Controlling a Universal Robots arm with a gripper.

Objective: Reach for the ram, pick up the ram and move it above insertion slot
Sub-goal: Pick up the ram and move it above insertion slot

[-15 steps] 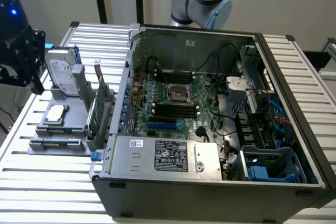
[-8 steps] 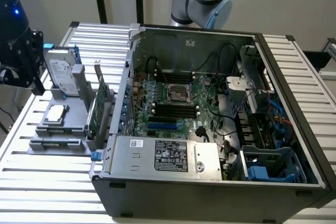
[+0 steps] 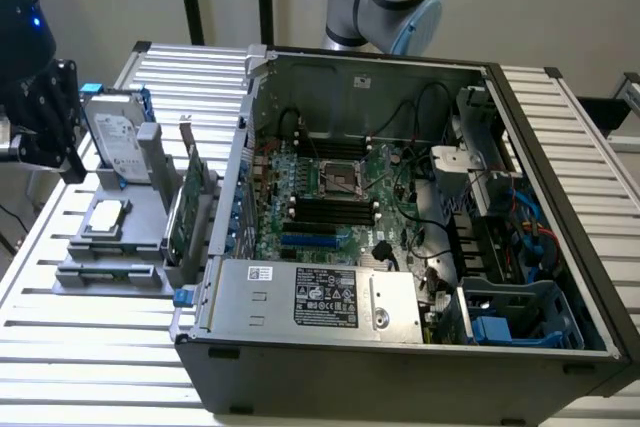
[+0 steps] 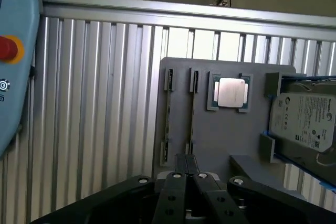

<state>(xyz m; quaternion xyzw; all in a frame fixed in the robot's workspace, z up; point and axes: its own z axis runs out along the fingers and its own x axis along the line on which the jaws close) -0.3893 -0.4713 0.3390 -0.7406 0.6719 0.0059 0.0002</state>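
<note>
Wrist view: the black 2-finger gripper is noted closed and empty, tips just short of the grey plastic holder tray, where the thin, long ram stick is stood on edge, long axis running straight ahead.

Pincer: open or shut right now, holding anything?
Pincer: shut, nothing held, by the grey tray.
</note>
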